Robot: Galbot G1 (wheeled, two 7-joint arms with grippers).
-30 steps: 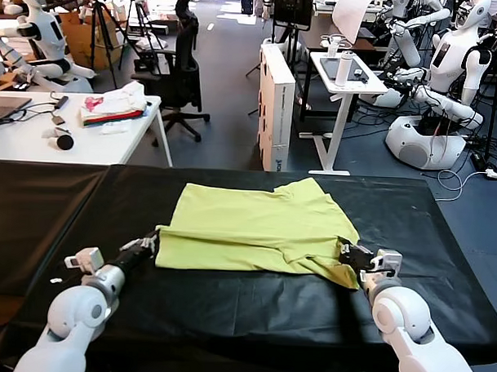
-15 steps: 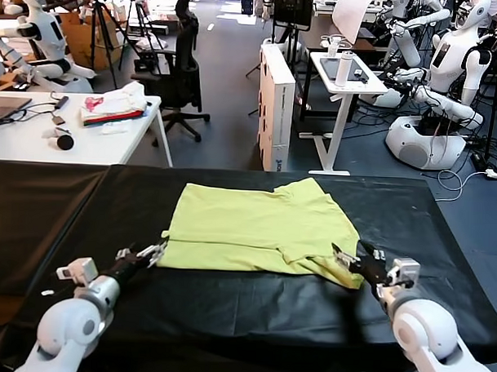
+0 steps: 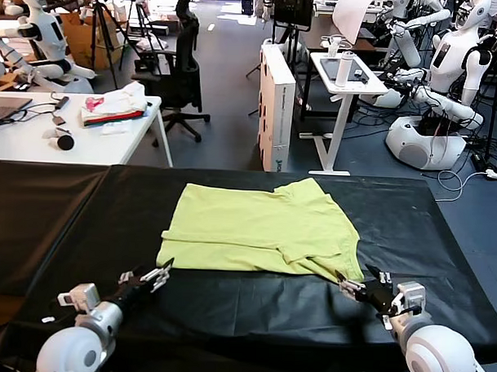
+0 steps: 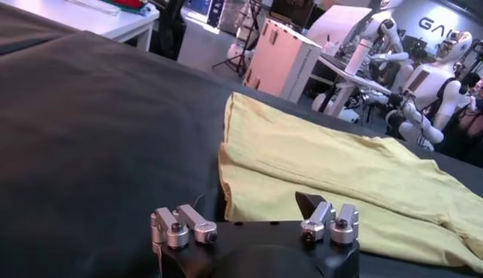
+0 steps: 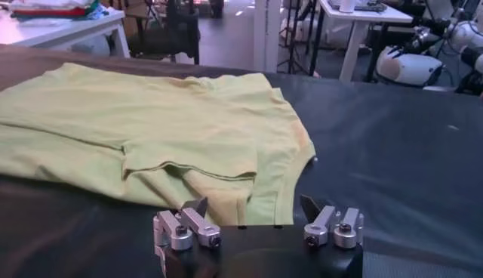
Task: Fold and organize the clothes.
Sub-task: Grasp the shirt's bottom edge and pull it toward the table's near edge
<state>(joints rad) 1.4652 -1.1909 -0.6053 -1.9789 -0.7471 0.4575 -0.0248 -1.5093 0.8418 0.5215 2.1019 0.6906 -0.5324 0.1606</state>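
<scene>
Nearest the robot, at the front edge of the black table (image 3: 228, 316), the left gripper (image 3: 151, 278) is hovering just off the near left corner of the T-shirt (image 3: 259, 229). Its fingers (image 4: 185, 223) are standing wide apart and holding nothing, with the shirt's edge showing between them in the left wrist view.

On the other side, the right gripper (image 3: 361, 286) is sitting just beside the shirt's near right corner, not touching the cloth. Its fingers (image 5: 198, 219) are spread apart around empty space, gripping nothing; the shirt hem is lying just ahead of them in the right wrist view.

Farther in, the T-shirt is lying flat at the middle of the table, folded over on itself, with one sleeve pointing toward the far edge.

Beyond the table, a white desk (image 3: 111, 140) on the left is carrying a pile of cloth (image 3: 114, 104). An office chair (image 3: 181, 65), a cardboard box (image 3: 276, 105) and other white robots (image 3: 448, 70) are standing farther back.
</scene>
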